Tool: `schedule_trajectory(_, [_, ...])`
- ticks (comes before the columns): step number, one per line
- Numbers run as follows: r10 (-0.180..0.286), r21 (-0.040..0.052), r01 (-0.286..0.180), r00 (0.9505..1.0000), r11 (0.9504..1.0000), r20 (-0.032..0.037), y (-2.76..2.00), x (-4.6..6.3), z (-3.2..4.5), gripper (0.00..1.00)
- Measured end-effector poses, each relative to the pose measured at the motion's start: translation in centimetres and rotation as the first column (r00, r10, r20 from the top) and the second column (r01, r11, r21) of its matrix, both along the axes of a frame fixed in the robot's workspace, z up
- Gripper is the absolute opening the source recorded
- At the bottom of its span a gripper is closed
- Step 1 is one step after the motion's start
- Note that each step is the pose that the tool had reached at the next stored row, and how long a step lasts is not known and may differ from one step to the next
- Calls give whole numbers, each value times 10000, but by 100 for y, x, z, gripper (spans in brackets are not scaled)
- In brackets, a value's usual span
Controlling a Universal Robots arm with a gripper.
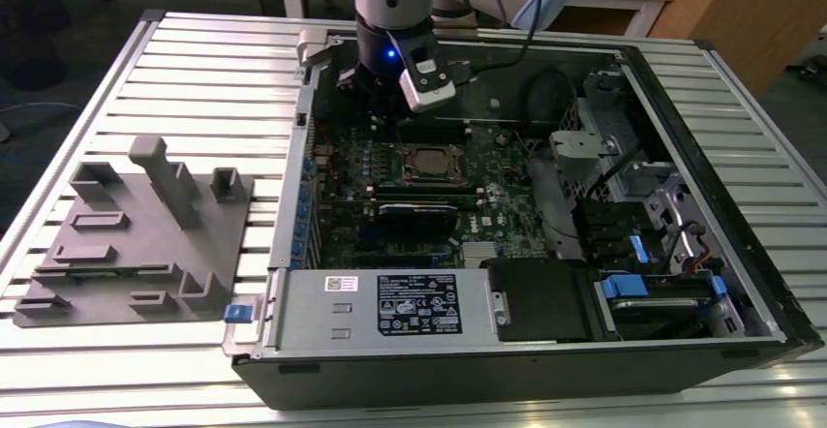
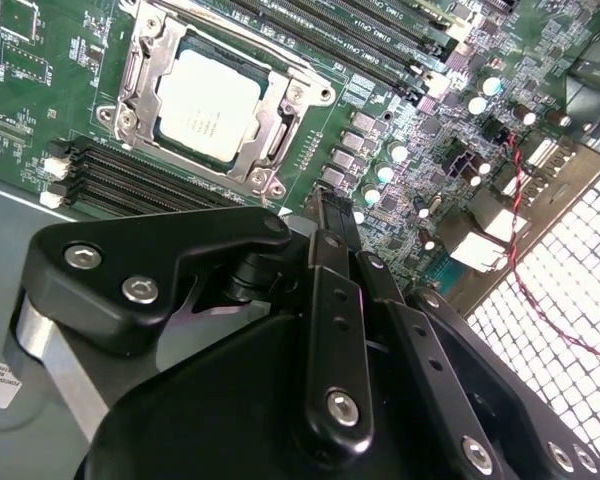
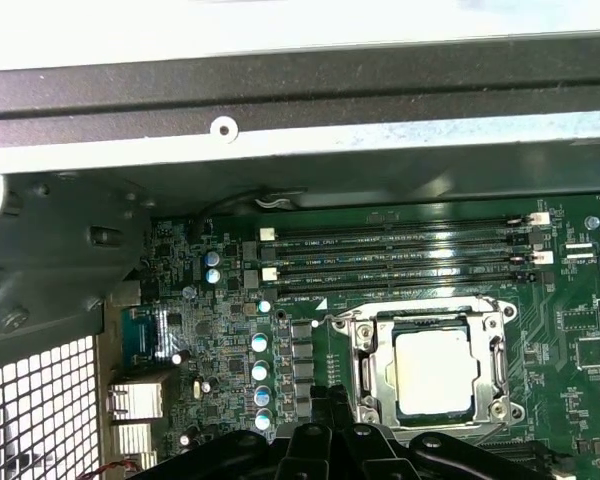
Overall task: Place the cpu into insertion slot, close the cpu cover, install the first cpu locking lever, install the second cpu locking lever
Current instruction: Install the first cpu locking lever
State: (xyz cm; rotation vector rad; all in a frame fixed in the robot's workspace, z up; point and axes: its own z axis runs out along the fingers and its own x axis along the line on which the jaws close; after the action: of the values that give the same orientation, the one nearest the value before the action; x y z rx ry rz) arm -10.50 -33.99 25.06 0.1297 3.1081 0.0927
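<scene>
1. Closest thing is my own hand: the fingers are pinched right together with nothing between them, so I'm carrying zilch
2. Pose-wise, the arm drops straight down from above into the open case. The wrist is vertical and the fingertips aim at the green board just beside the socket, on the side toward the perforated back wall. I can't tell if the tip actually touches the board
3. Just past my fingertips, the cpu is sitting flat in the insertion slot, pale top up and square with the rim. Looks properly seated to me
4. The cpu cover lies down over it, its window framing the chip. Whether either lever is hooked, I honestly can't make out
5. So my read is we're at the lever stage. Doing it well, I reckon, means pressing on the lever's end with the closed fingertips and going slow. It also means keeping off the chip's top and the little round capacitors crowding that side of the socket
6. Beyond the socket run the long black memory slots
7. Furthest out, the case sits on the slatted worktop, with a grey moulded fixture well apart on the exterior view's left
</scene>
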Motion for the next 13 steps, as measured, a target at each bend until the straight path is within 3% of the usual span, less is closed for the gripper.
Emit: schedule_trajectory(13, [0,-3,0,10000,10000,-2,-1,-11,7,11])
